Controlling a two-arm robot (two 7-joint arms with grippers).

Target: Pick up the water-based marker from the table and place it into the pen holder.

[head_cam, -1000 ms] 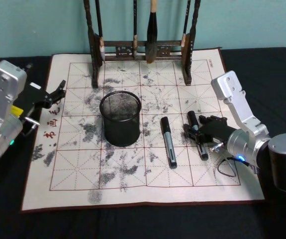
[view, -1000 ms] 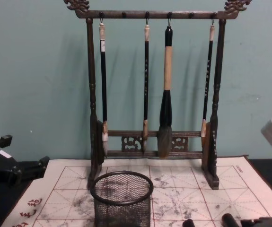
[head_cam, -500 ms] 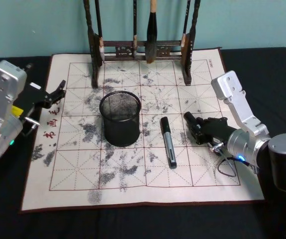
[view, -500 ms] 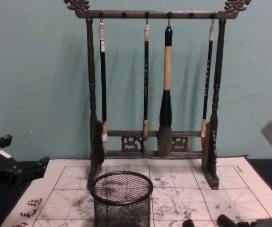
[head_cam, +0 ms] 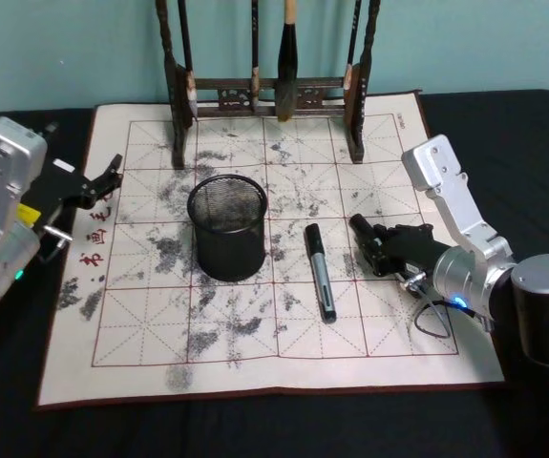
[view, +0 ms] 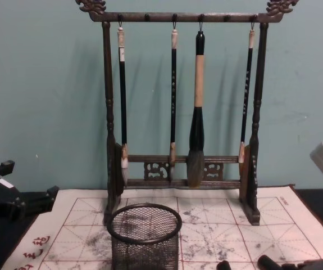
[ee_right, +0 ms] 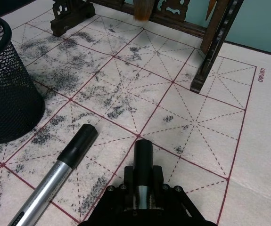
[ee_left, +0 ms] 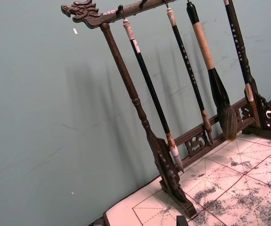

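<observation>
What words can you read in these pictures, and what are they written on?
"deli": red print near the far right corner of the calligraphy mat.
Red Chinese characters along the mat's left edge: too small to read surely.
White marks on the hanging brushes: too small to read.
The held marker in the right gripper, low over the mat, and the second marker lying on the mat: no label readable.

The pen holder (head_cam: 228,227) was matt black wire mesh. The mat (head_cam: 255,324) appeared cream, felt-like, matt and ink-smudged. The brush rack (view: 109,140) was dark carved wood, slightly glossy. The lying marker (head_cam: 319,277) had a smooth silvery barrel. The held marker (ee_right: 143,153) in the right gripper (ee_right: 143,186) looked like smooth black plastic.
</observation>
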